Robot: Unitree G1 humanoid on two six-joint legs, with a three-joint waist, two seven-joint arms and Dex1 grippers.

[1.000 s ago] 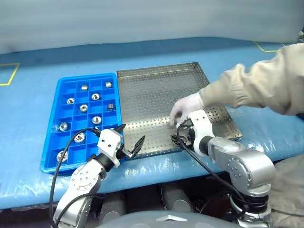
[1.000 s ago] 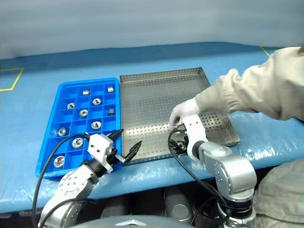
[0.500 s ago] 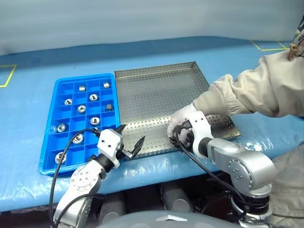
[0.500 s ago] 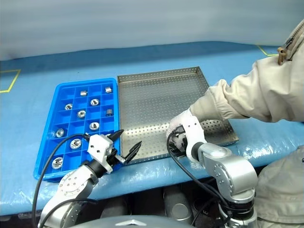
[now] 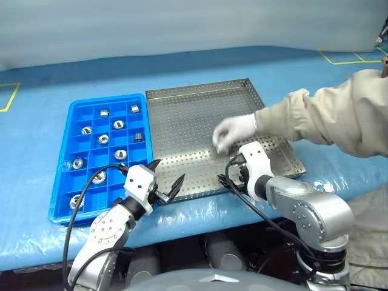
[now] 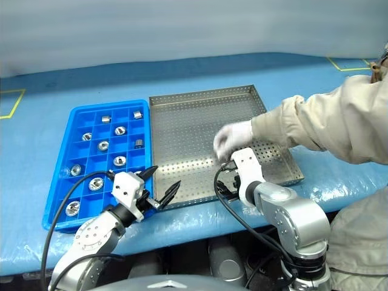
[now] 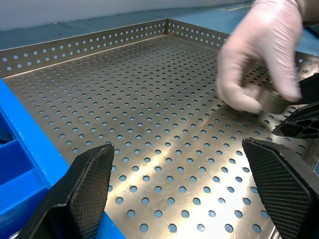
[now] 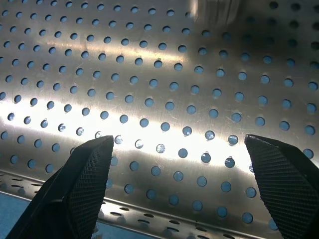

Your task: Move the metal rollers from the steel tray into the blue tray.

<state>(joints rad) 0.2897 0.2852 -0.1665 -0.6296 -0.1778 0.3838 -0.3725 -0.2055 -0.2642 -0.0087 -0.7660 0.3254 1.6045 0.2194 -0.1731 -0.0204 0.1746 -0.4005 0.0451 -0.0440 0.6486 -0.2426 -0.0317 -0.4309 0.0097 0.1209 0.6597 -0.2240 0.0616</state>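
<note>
The steel tray [image 5: 194, 115] lies right of the blue tray [image 5: 76, 182]. Several metal rollers [image 5: 119, 124] sit in the blue tray's compartments. A person's gloved hand [image 5: 233, 130] hovers over the steel tray's front right part, and in the left wrist view one roller [image 7: 275, 101] shows under its fingers [image 7: 259, 55]. My left gripper [image 5: 165, 177] stands open at the steel tray's front left corner, with nothing between its fingers. My right gripper [image 5: 229, 176] stands open and empty over the tray's front rim, just in front of the hand.
The trays lie on a blue plastic-covered table [image 5: 291, 66] with yellow tape marks at the far corners. The person's beige sleeve [image 5: 327, 112] reaches in from the right over the steel tray's right side. A black cable [image 5: 79, 200] loops beside my left arm.
The gloved hand has lifted away from the tray's front rim beside my right gripper and moved back over the tray. Both grippers have stayed in place and open.
</note>
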